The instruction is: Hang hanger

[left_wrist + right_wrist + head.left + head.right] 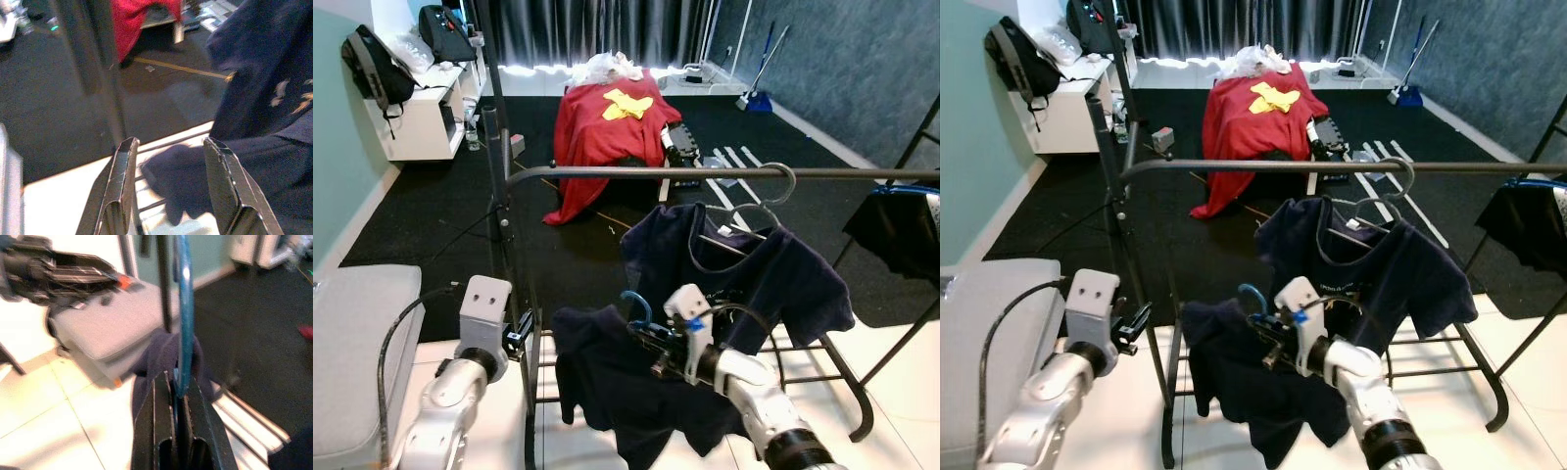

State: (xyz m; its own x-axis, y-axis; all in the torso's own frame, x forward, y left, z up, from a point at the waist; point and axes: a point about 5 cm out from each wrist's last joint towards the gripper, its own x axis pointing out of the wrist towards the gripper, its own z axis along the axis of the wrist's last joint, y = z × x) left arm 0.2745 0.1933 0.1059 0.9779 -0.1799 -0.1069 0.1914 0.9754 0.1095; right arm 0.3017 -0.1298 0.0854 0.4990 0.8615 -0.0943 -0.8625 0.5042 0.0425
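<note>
Two dark navy shirts in view. One shirt (744, 274) hangs on a grey wire hanger (773, 196) hooked over the horizontal rail (607, 172) of the clothes rack. The second navy shirt (607, 382) droops below rail height on a blue hanger (636, 305); only the blue hook shows, the rest buried in cloth. Right gripper (656, 348) clenched on the blue hanger just below its hook; in the right wrist view the blue wire (183, 318) rises from between the closed fingers. Left gripper (168, 186) spread wide, holding nothing, near the rack's upright post (497, 186); second shirt's edge lies beyond its fingertips. Rack's right end cut off by the frame edge. Behind, on black carpet, a red cloth (597, 137) with a yellow patch drapes over something hidden. Two bags (374, 67) on a white shelf, partly cropped. More dark fabric (901, 230) at far right, too cut off to identify.
</note>
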